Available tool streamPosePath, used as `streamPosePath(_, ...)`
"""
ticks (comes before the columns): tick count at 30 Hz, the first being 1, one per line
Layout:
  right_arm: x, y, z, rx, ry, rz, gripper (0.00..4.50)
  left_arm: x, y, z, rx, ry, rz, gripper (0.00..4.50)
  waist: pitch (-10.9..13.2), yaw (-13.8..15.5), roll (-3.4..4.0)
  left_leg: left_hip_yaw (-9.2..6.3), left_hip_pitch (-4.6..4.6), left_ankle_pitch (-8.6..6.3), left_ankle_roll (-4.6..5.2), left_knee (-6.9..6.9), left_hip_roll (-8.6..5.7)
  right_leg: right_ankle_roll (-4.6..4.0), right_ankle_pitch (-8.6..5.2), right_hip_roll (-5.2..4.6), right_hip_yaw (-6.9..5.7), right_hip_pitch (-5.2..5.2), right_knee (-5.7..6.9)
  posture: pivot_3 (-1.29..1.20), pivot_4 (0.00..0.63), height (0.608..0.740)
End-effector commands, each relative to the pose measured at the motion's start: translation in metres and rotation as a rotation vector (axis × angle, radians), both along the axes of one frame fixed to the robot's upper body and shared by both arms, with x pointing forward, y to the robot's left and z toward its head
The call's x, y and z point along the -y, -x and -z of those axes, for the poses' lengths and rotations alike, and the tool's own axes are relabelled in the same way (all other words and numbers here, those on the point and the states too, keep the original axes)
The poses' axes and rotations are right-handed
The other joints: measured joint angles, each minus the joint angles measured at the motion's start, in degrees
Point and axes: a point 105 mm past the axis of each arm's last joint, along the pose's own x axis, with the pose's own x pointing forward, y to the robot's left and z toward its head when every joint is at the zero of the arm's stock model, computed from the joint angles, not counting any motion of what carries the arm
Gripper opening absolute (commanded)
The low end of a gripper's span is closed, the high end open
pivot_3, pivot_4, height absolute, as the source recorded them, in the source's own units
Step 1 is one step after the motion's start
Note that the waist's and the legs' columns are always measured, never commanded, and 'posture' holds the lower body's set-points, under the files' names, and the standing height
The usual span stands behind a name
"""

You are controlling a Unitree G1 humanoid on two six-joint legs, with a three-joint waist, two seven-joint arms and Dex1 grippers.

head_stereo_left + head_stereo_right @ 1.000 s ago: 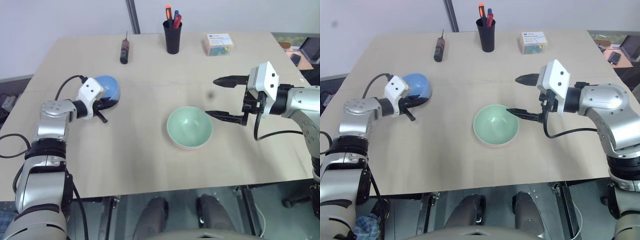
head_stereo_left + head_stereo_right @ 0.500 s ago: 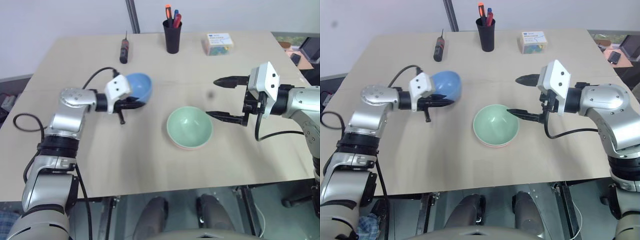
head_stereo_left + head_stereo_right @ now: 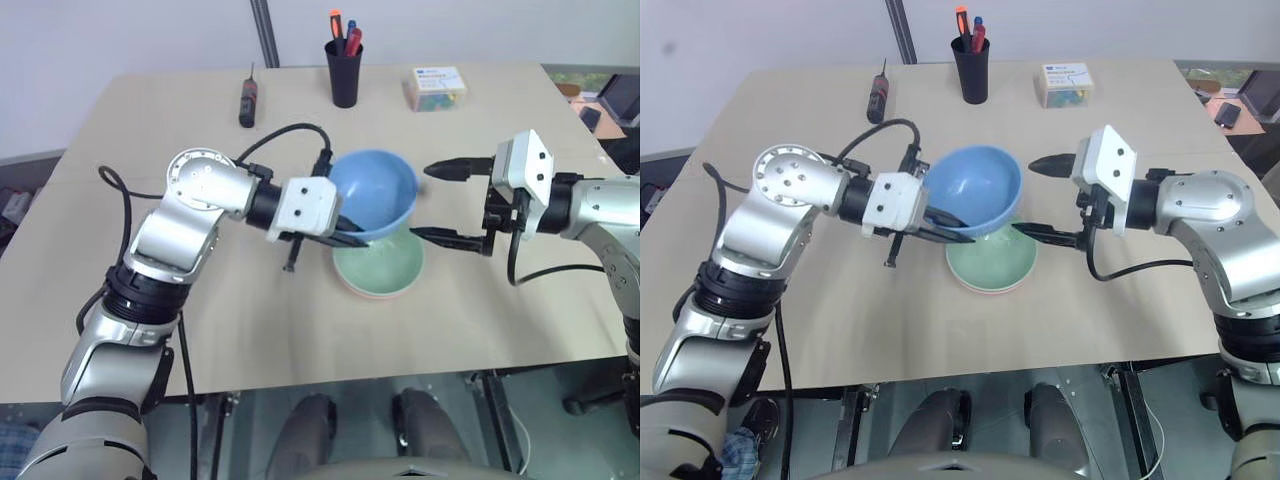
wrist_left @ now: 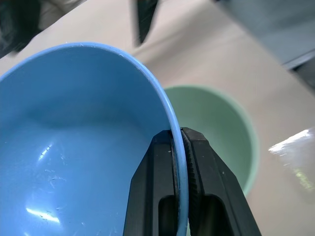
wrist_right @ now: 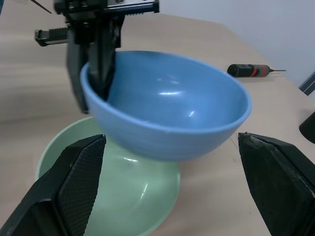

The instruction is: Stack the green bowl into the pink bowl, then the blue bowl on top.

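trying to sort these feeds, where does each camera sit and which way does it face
Left and right eye views: head, facing down over the table; both arms show.
Left wrist view: along the left end effector, shut on the blue bowl rim.
Right wrist view: between the open right end effector fingers, facing the left one.
Shared: blue bowl above the green bowl.
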Motion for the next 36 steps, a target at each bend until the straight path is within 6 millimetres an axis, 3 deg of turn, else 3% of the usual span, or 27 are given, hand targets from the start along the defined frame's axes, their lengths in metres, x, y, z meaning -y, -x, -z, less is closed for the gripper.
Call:
streamPosePath(1,-0.001,0.006,-0.007,0.050,0.007,-0.013,4.50,0.006,0.008,-0.004,0.019,0.019,0.054,0.41,0.0,0.1,0.00,-0.01,0.00,-0.01,0.01,0.00,0.00,0.00,0.00,0.01,-0.01,0.00,0.00,0.00,0.150,0.740)
streamPosePath(11,0.003,0.006,-0.005,0.041,0.013,-0.007,4.50,0.010,-0.010,-0.026,0.020,0.235,-0.050,4.34,0.0,0.0,-0.01,-0.01,0.00,-0.01,0.01,0.02,0.00,0.00,0.00,0.01,-0.01,0.01,0.00,0.00,0.150,0.740)
streamPosePath(14,0.006,0.006,-0.002,0.023,0.001,0.000,4.50,-0.001,-0.023,-0.036,0.000,0.344,-0.145,4.34,0.0,0.1,-0.01,-0.02,0.00,-0.01,0.01,0.03,0.00,0.00,0.00,0.01,-0.01,0.01,0.00,0.00,0.150,0.740)
streamPosePath(18,0.024,0.007,0.006,-0.027,-0.055,0.031,4.50,-0.030,-0.032,-0.035,-0.061,0.495,-0.292,4.34,0.0,0.1,-0.01,-0.03,0.02,0.00,0.00,0.04,0.01,0.00,0.00,0.00,-0.02,0.04,0.01,0.00,0.150,0.740)
streamPosePath(23,0.058,0.012,0.020,-0.083,-0.152,0.086,4.50,-0.076,-0.026,-0.017,-0.117,0.596,-0.483,4.34,0.0,0.2,-0.02,-0.02,0.04,0.00,0.00,0.02,0.02,0.00,0.00,-0.02,0.00,0.05,-0.02,0.00,0.150,0.740)
streamPosePath(28,0.084,0.019,0.043,-0.083,-0.190,0.109,4.50,-0.111,-0.009,0.005,-0.166,0.621,-0.590,4.34,0.0,0.3,-0.01,-0.03,0.14,-0.08,0.13,0.02,0.05,0.00,0.00,-0.04,0.00,0.13,0.00,0.00,0.150,0.740)
streamPosePath(31,0.099,0.019,0.054,-0.042,-0.245,0.142,4.50,-0.129,-0.010,0.021,-0.128,0.627,-0.688,4.34,0.0,0.4,-0.01,-0.02,0.26,-0.11,0.18,0.02,0.05,0.00,0.00,-0.06,-0.01,0.22,0.02,0.00,0.150,0.740)
streamPosePath(36,0.114,0.025,0.081,-0.139,-0.249,0.157,4.50,-0.135,-0.003,0.045,-0.128,0.615,-0.706,4.34,0.0,0.6,0.02,-0.03,0.37,-0.12,0.20,0.01,0.03,0.00,0.01,-0.09,-0.02,0.32,0.03,0.00,0.150,0.740)
